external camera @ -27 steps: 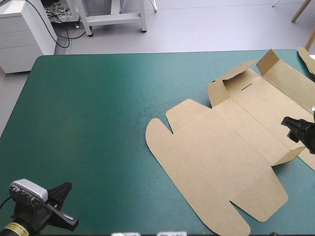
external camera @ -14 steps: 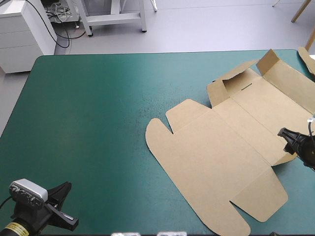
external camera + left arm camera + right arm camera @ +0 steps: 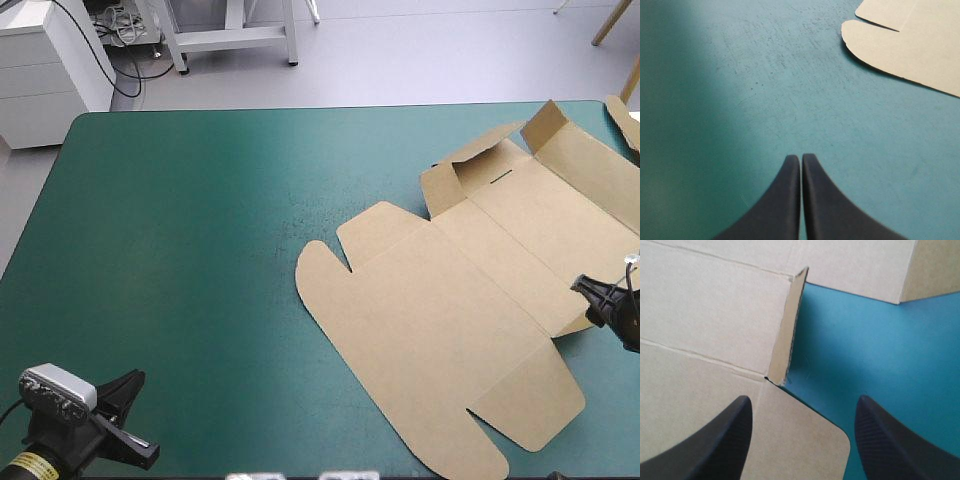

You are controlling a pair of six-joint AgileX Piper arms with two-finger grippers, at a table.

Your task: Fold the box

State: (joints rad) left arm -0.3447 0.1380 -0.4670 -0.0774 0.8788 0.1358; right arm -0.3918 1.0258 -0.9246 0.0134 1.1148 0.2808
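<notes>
brown box (image 3: 440, 330) lies mostly flat, right of centre; right gripper (image 3: 802, 400) part open at its raised flap (image 3: 789, 330); left gripper (image 3: 800, 158) closed, lower left.

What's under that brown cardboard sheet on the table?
The box lies mostly flat on the teal-green cover, which shows around it. Directly beneath the board nothing can be seen; it is covered.

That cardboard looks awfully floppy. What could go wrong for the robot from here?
The open right gripper is lined up on only a thin raised flap of the box; closing there might bend or miss it. The left gripper sits shut, far away over the table, so nothing pins the sheet; a push could slide it.
</notes>
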